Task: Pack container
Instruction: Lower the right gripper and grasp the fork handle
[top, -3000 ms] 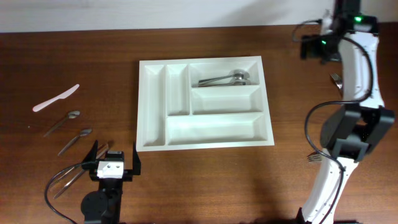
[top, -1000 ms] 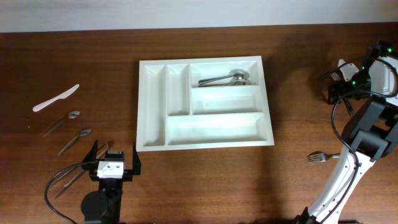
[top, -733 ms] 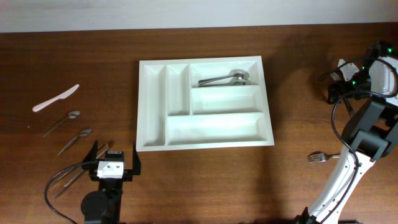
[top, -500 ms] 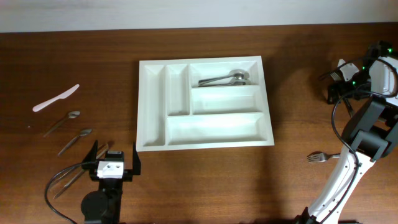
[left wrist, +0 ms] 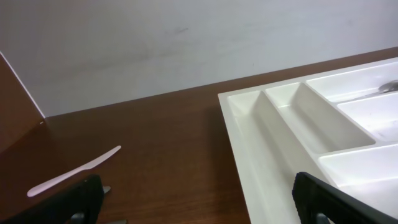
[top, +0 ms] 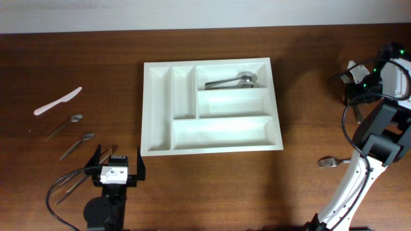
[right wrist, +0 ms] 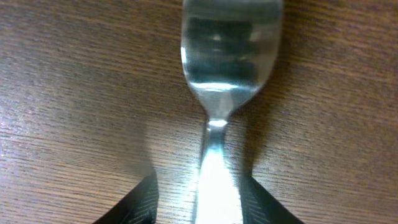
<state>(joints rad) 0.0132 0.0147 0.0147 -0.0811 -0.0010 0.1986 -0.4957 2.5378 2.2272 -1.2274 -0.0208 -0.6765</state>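
**Right gripper** (top: 354, 90) (right wrist: 205, 200): unclenched. In its wrist view the two dark fingertips (right wrist: 135, 200) sit low over the wood, one on each side of a fork handle. Bare wood shows between the left finger and the handle. The right finger is just beside the handle, and contact cannot be told.

**Fork** (right wrist: 227, 74): metal, lying flat on the table (top: 308, 77). Its handle runs back between the right gripper's fingers and its head extends ahead of them. In the overhead view the gripper partly hides it.

**Left gripper** (top: 118, 159) (left wrist: 196, 190): released, fingers spread wide, holding nothing, held up at the near edge of the table.

**Container** (top: 157, 109) (left wrist: 239, 143): white five-compartment tray. It lies ahead of the left gripper and to its right, and well apart from the right gripper, off to that gripper's left. The two narrow upright compartments are on the side nearest the left gripper.

**Metal cutlery** (top: 231, 81): lies in the farthest long compartment, lengthwise. The other four compartments show only white plastic.

**Plastic knife** (top: 58, 101) (left wrist: 74, 175): white, ahead of the left gripper and to its left, lying at a slant.

**Spoons**: two on the table between that knife and the left gripper, one (top: 64, 127) farther off and one (top: 77, 146) nearer, both slanted.

**Second fork** (top: 334, 161): on the table behind the right gripper, beside the right arm's lower link.
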